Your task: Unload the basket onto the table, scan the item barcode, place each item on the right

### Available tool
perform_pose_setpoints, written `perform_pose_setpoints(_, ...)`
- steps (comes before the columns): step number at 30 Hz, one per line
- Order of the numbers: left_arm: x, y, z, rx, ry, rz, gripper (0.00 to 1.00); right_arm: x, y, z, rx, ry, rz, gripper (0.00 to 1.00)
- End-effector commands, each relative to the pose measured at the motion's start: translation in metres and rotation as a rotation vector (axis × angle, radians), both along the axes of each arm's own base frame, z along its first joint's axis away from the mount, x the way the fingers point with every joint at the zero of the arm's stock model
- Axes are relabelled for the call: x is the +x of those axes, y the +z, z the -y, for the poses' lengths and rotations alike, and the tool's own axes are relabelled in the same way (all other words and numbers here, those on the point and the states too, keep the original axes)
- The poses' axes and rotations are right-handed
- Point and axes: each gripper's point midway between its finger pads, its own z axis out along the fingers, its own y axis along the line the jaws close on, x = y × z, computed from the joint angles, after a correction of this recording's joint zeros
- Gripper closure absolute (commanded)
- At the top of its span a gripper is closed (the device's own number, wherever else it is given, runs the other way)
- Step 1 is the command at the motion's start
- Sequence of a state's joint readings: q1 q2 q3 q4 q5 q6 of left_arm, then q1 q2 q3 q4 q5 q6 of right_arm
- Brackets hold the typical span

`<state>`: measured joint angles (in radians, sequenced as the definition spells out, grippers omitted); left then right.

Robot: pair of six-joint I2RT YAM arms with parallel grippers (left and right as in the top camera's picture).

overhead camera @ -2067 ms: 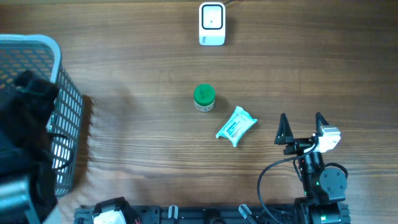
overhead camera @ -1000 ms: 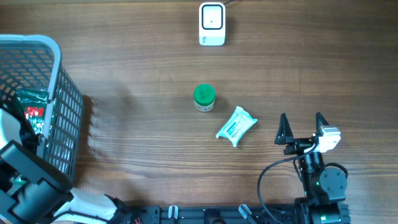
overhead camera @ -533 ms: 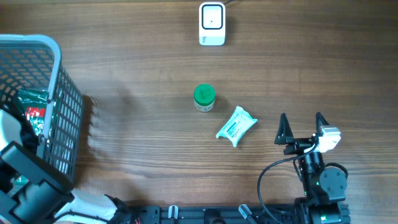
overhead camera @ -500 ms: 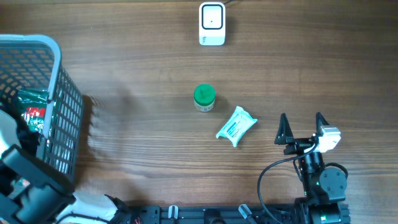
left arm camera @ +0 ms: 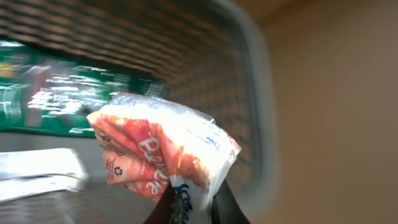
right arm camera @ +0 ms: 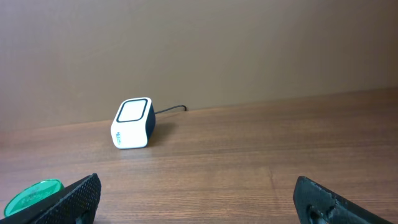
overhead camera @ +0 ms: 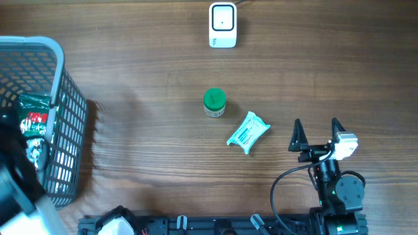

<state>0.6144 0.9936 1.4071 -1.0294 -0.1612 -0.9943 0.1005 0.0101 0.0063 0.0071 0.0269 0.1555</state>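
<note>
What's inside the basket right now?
A green packet, with an orange packet pinched by the left gripper above the basket. The left arm covers the rest of the basket floor.

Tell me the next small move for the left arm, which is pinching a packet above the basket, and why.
Probably lift straight up. The left gripper is shut on the edge of the orange-and-white packet above the grey basket, its mesh wall close by. Clearing the rim first should avoid snagging on the way to the white scanner.
</note>
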Motion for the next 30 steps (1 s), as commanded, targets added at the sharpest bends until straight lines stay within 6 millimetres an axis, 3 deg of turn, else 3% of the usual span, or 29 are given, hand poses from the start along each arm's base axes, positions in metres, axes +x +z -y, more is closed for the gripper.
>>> perform_pose_setpoints(1, 0.015, 0.04, 0.075, 0.027, -0.333, 0.179, 0.96, 0.0, 0.0, -0.001, 0.004, 0.005, 0.002, 0.0)
perform_pose_setpoints(2, 0.02, 0.041, 0.088, 0.022, -0.404, 0.181, 0.96, 0.0, 0.0, -0.001, 0.004, 0.005, 0.002, 0.0)
perform_pose_setpoints(4, 0.04, 0.028, 0.142, -0.04, -0.695, 0.14, 0.96, 0.0, 0.0, -0.001, 0.003, 0.005, 0.002, 0.0)
perform_pose_setpoints(6, 0.048, -0.009, 0.18, -0.158, -0.846, -0.005, 0.96, 0.0, 0.0, -0.001, 0.003, 0.005, 0.002, 0.0)
perform_pose_setpoints(12, 0.042, -0.125, 0.288, -0.511, -1.167, -0.585, 0.96, 0.0, 0.0, -0.001, 0.004, 0.005, 0.002, 0.0)
perform_pose_setpoints(15, 0.045, -0.165, 0.309, -0.55, -1.191, -0.766, 0.96, 0.0, 0.0, -0.001, 0.004, 0.005, 0.002, 0.0)
perform_pose_setpoints(19, 0.054, -0.219, 0.303, -0.372, -1.023, -0.986, 0.96, 0.0, 0.0, -0.001, 0.004, 0.005, 0.002, 0.0)
perform_pose_setpoints(27, 0.065, -0.261, 0.402, -0.148, -1.252, -0.931, 0.96, 0.0, 0.0, -0.001, 0.004, 0.005, 0.002, 0.0)
perform_pose_setpoints(30, 0.054, -0.272, 0.408, -0.066, -1.269, -0.982, 0.96, 0.0, 0.0, -0.001, 0.004, 0.005, 0.002, 0.0)
